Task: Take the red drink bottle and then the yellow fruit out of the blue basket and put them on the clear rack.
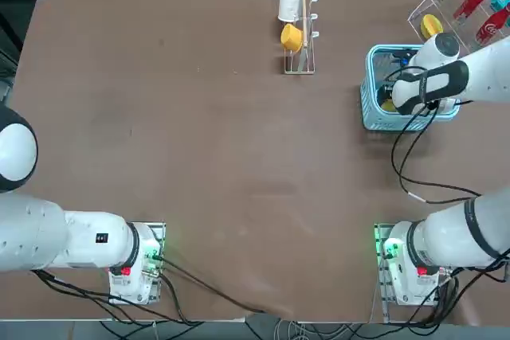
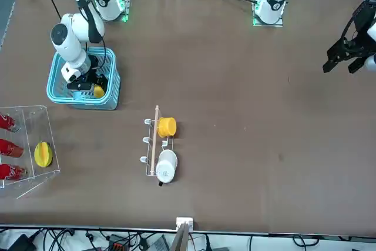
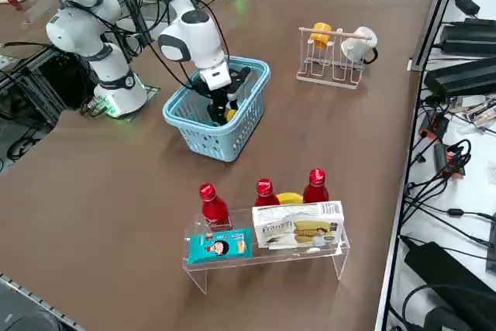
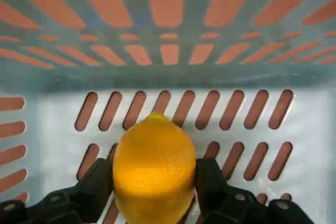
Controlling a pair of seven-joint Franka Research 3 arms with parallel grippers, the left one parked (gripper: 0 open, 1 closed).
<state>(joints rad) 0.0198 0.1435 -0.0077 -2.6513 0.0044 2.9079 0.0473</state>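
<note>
Yellow fruit (image 4: 154, 156), small, round, lemon-like: down inside the blue basket, not on the rack. Biggest first: brown table (image 1: 239, 157), plain matte top, under everything. White right arm (image 1: 478, 73) with black joint bands and loose black cables, reaching over and down into the basket. Clear acrylic stepped rack (image 3: 267, 256), standing on the table, apart from the basket, loaded. Light blue rectangular plastic basket (image 3: 221, 143), slotted sides, thick rim, upright. White metal wire cup stand (image 3: 314, 70) with a pale wooden top bar, well apart from the basket. White printed box with a food picture (image 3: 318, 215), propped on the rack's front, beside a teal packet. Black right pincer (image 4: 154, 177), inside the basket, gripping the yellow fruit, one finger against each side. Three red drink bottles (image 3: 214, 208), plastic, red caps, all on the rack behind the box and packet; can't tell which one is the task's. Teal packet (image 3: 219, 246), printed, leaning at the rack's front. White cup (image 2: 166, 166) and yellow cup (image 2: 167, 126), both at the wire stand. Yellow fruit with greenish patch (image 2: 43, 154), on the rack near the bottles, larger than the gripped one.
</note>
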